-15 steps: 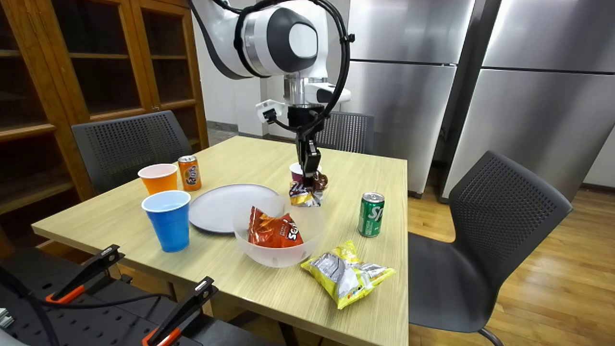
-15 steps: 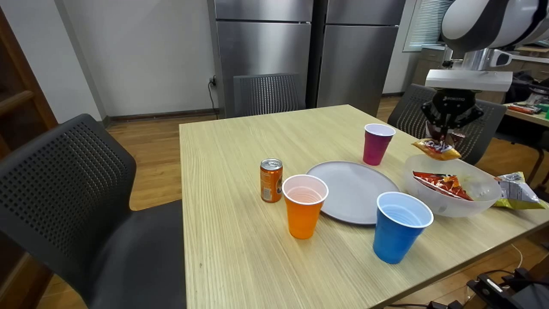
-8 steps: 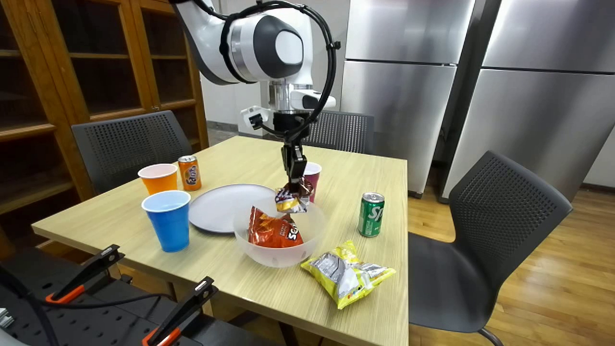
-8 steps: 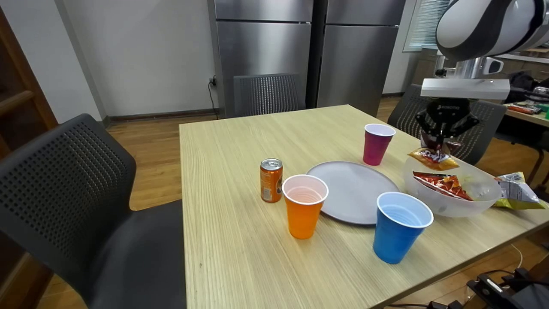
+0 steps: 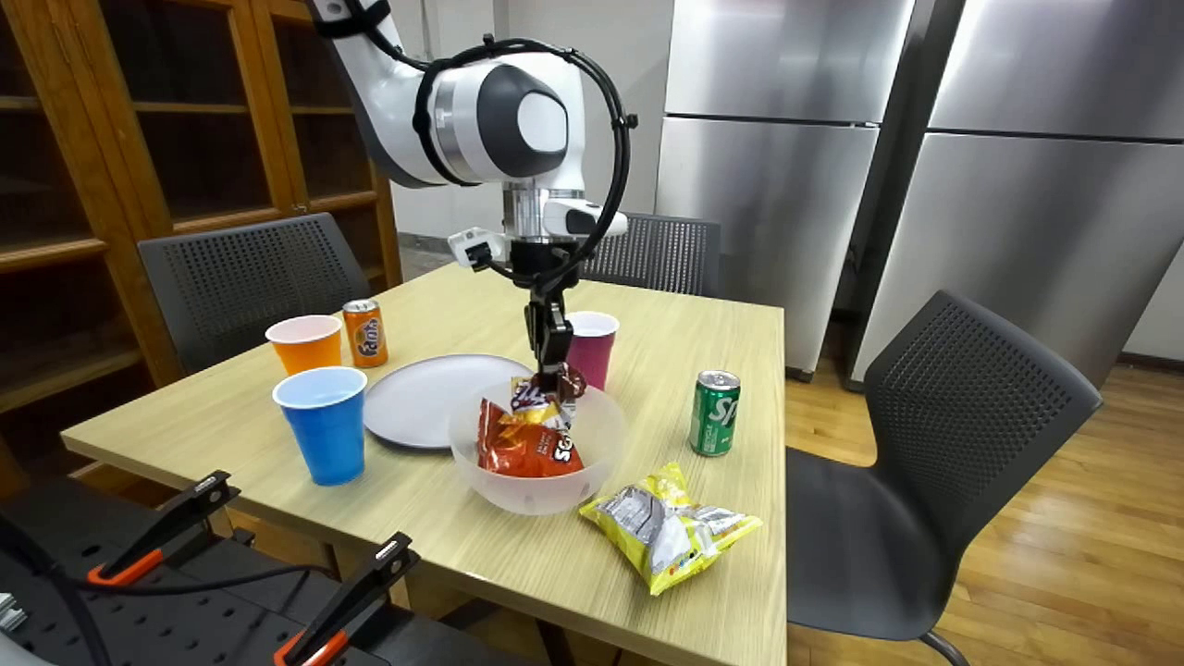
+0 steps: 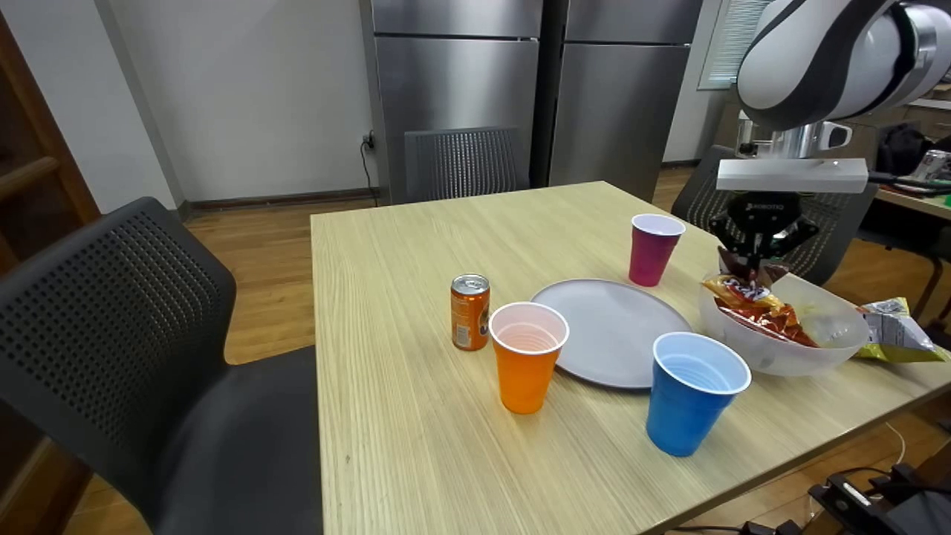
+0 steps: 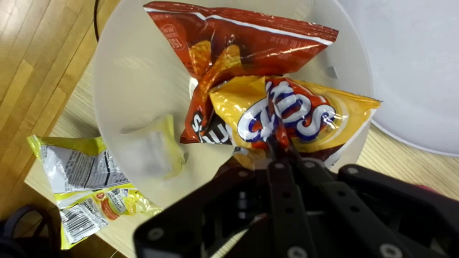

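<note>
My gripper (image 5: 552, 375) is shut on a yellow and brown snack bag (image 7: 308, 114), pinched at its crumpled middle. It holds the bag low over the translucent white bowl (image 5: 532, 497). The bag also shows in both exterior views (image 5: 535, 404) (image 6: 745, 291). A red snack bag (image 7: 247, 43) lies in the bowl, and the held bag overlaps it in the wrist view. Whether the two bags touch is hard to tell. A yellow and silver bag (image 5: 666, 527) lies on the table beside the bowl. The fingertips are partly hidden by folds of the held bag.
A grey plate (image 6: 609, 334) lies beside the bowl. A purple cup (image 6: 654, 253) stands behind the bowl. A blue cup (image 5: 324, 425), an orange cup (image 5: 305, 344) and an orange can (image 6: 469, 312) stand around the plate. A green can (image 5: 715, 413) stands near a table edge. Chairs surround the table.
My gripper has moved down and over the bowl with the yellow and brown bag in it. The bag has gone from above the rim to the red bag's level. The other things have not moved.
</note>
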You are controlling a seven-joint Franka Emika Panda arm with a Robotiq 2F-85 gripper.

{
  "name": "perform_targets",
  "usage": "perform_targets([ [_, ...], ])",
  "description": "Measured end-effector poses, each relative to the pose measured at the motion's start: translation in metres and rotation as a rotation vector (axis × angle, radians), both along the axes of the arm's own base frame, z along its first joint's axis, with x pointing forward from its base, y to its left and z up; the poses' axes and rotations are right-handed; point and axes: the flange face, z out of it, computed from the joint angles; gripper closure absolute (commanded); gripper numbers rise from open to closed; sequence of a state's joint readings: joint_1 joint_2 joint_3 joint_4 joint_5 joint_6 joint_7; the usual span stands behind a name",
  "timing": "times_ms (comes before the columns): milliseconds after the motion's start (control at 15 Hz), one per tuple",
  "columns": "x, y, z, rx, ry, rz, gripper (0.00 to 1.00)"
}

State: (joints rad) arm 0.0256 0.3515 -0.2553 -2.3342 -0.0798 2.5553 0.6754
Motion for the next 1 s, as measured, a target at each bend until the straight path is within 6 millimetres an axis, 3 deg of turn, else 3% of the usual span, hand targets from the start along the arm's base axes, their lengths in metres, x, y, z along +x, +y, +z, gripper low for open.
perform_targets([
  [667,0.007,-0.006,-0.017,-0.011,0.036,-0.004,1.00],
  [733,0.007,-0.006,-0.017,-0.012,0.036,-0.005,0.80],
  [1000,0.007,-0.008,-0.017,-0.013,0.040,-0.008,0.53],
])
